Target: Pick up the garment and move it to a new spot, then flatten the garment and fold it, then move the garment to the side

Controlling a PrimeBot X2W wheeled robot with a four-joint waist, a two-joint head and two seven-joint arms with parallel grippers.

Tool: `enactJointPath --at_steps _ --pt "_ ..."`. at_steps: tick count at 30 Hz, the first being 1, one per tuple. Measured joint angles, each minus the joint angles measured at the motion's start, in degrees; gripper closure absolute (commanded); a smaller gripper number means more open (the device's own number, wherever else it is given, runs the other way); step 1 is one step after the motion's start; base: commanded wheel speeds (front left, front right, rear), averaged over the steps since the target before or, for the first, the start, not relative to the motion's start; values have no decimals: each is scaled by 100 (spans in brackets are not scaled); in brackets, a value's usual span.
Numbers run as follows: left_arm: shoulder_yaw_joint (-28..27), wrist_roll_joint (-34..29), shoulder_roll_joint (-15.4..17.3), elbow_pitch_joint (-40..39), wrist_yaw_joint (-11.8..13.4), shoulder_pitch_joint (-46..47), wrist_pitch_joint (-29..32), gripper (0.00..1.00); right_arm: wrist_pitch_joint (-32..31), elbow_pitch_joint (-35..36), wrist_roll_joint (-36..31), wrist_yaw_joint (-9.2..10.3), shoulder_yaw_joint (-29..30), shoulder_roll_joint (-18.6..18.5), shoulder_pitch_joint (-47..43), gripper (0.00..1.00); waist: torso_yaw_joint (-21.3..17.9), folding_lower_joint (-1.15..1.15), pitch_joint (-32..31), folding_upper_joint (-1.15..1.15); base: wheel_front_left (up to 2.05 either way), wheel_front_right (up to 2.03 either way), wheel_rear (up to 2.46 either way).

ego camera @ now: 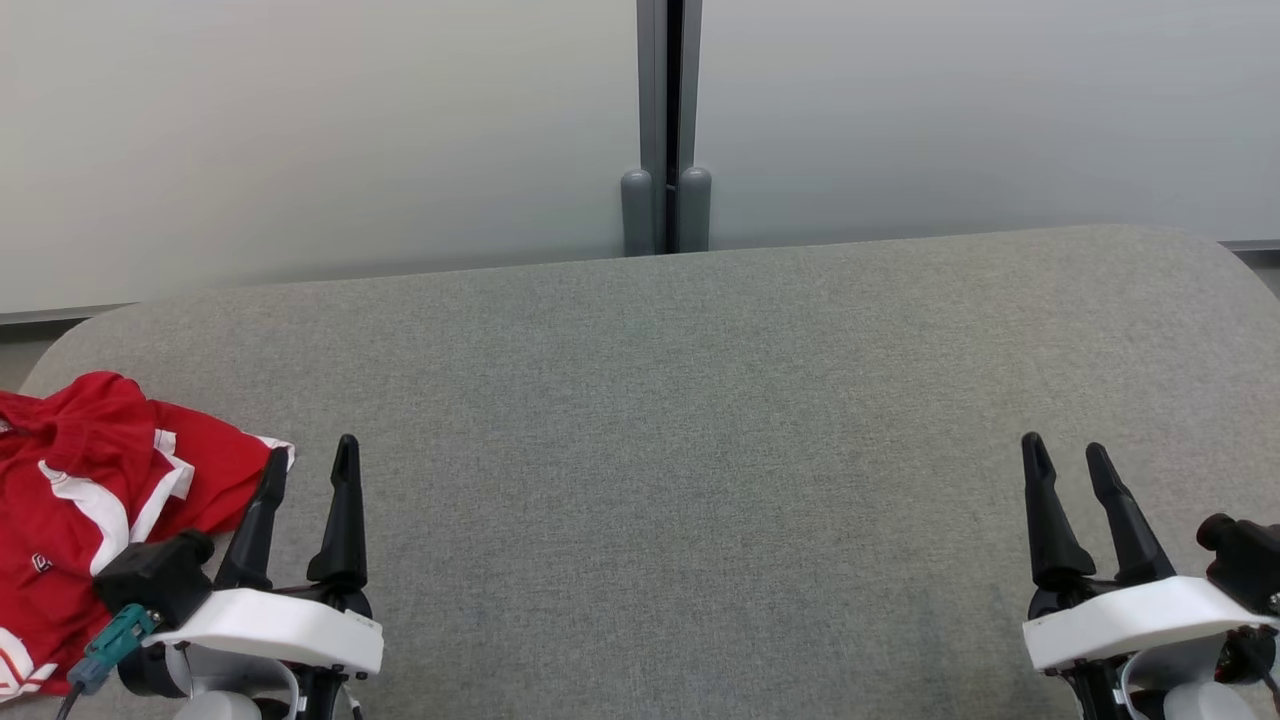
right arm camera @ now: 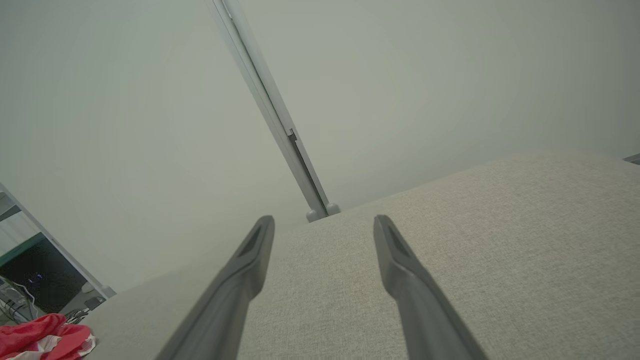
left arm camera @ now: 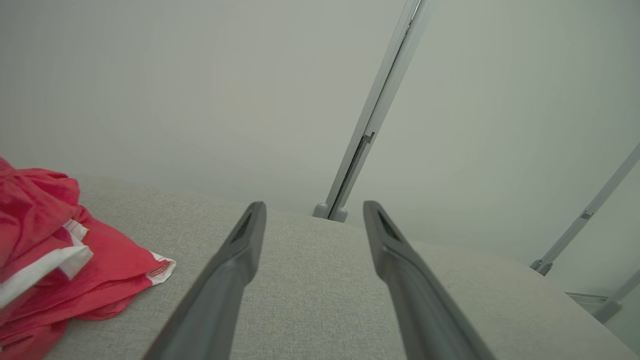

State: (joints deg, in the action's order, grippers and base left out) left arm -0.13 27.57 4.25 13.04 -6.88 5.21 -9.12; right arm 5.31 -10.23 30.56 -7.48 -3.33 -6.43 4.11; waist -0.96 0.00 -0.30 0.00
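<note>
- The left gripper (ego camera: 312, 450) is nearest, at the lower left of the head view. Its two dark fingers point up the picture and stand spread, with nothing between them.
- The right gripper (ego camera: 1062, 447) is at the lower right of the same view. Its jaws are also spread and hold nothing.
- Each gripper sits on a white wrist piece. A teal connector (ego camera: 110, 645) with a cable hangs beside the left one.
- Both grippers are above a wide grey fabric surface (ego camera: 680, 450) with rounded far corners. They are well apart from each other, and the bare cloth lies between them.
- The garment (ego camera: 90, 500) is red with white stripes. It lies crumpled at the left end of the surface, and the picture's edge cuts part of it off.
- In the head view the outer left finger stands in front of the garment's edge. In the left wrist view the garment lies to the side of that finger, near it but apart from it.
- In the right wrist view the garment is a small red heap at the lower left corner, far from the right fingers.
- Behind the surface stands a pale wall of panels, with a grey post (ego camera: 665, 120) at the joint between two of them.
</note>
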Motion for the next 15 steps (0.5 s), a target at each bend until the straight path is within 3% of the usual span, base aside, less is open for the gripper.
enactJointPath --at_steps 15 --pt "21 -668 -5 235 16 -3 -190 0 70 -88 -680 0 -53 36 -59 0 -13 0 -25 0 0 0 0"
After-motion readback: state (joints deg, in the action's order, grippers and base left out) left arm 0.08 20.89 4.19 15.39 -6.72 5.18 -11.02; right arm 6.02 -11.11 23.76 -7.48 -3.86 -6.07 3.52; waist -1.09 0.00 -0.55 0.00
